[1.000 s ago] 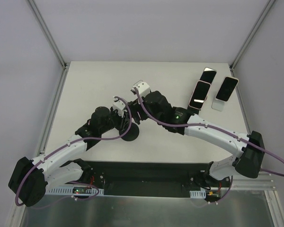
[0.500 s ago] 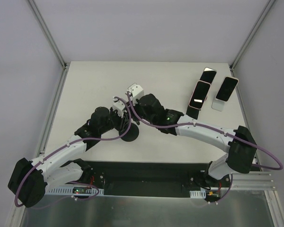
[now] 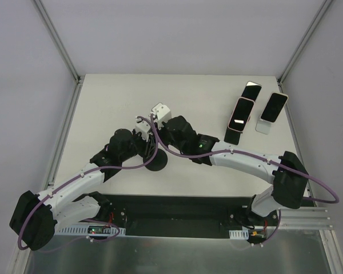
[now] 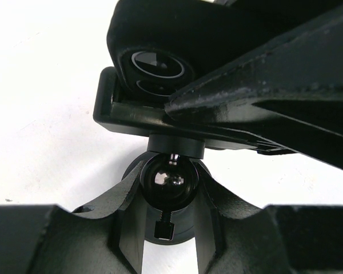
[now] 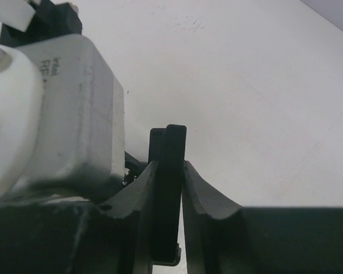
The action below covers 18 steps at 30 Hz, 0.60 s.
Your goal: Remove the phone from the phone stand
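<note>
The black phone (image 5: pixel 172 142) stands edge-on in the black phone stand (image 4: pixel 131 117). My right gripper (image 5: pixel 168 166) is shut on the phone, one finger pressed on each flat side. From the left wrist, the phone's back with two camera lenses (image 4: pixel 160 61) faces me above the cradle. My left gripper (image 4: pixel 170 174) is shut on the stand's glossy ball joint (image 4: pixel 169 181), just below the cradle. From above, both grippers meet near the table's middle over the stand's round base (image 3: pixel 155 162); the phone itself is hidden under the right gripper (image 3: pixel 159 140).
At the back right, two phones (image 3: pixel 240 114) (image 3: pixel 251 90) lean on stands, and a third phone (image 3: pixel 273 107) sits on a white stand (image 3: pixel 263 128). The left wrist's white camera housing (image 5: pixel 57 114) sits close beside the right fingers. Metal frame posts (image 3: pixel 57 40) rise at the table's corners.
My right gripper has slid left over the stand and closed its fingers onto the phone. The left arm and the stand have stayed put.
</note>
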{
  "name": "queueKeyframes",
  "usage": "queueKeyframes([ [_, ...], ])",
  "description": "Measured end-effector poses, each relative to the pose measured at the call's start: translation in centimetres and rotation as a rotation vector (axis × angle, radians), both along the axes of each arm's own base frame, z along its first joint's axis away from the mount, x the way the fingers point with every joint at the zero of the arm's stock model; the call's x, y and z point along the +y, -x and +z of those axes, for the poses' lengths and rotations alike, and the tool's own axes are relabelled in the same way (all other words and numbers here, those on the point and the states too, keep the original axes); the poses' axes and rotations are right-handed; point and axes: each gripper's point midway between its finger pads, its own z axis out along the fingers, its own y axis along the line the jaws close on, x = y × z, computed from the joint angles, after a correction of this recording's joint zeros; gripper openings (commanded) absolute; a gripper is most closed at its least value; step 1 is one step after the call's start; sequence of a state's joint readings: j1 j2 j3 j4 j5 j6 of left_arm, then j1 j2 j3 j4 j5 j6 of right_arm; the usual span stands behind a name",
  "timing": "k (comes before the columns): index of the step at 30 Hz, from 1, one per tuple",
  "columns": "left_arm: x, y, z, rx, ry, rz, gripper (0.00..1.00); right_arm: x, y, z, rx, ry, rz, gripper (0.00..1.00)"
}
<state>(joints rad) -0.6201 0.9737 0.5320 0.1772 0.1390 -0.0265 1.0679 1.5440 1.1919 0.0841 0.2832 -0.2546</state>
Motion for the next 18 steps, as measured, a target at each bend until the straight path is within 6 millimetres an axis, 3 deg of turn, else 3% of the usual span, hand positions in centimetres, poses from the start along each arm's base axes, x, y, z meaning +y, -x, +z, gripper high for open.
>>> queueKeyframes([
  [5, 0.07, -0.10, 0.03, 0.005, 0.006, 0.015, 0.00, -0.08, -0.22, 0.05, -0.010, -0.009, -0.020, 0.08],
  [6, 0.09, -0.13, 0.03, 0.005, 0.007, 0.018, 0.00, -0.07, -0.22, 0.05, -0.012, -0.009, -0.020, 0.01],
  [10, 0.09, -0.13, 0.03, 0.006, 0.008, 0.019, 0.00, -0.07, -0.23, 0.02, -0.013, -0.010, -0.020, 0.01],
  [13, 0.09, -0.13, 0.03, 0.006, 0.008, 0.019, 0.18, -0.03, -0.23, -0.05, -0.015, -0.014, -0.019, 0.01],
  [17, 0.13, -0.10, 0.05, 0.002, 0.007, 0.017, 0.32, -0.06, -0.10, -0.08, -0.017, -0.016, -0.012, 0.01],
  [18, 0.17, -0.07, 0.04, -0.003, 0.007, 0.016, 0.40, -0.06, -0.06, -0.08, -0.016, -0.017, -0.009, 0.01],
])
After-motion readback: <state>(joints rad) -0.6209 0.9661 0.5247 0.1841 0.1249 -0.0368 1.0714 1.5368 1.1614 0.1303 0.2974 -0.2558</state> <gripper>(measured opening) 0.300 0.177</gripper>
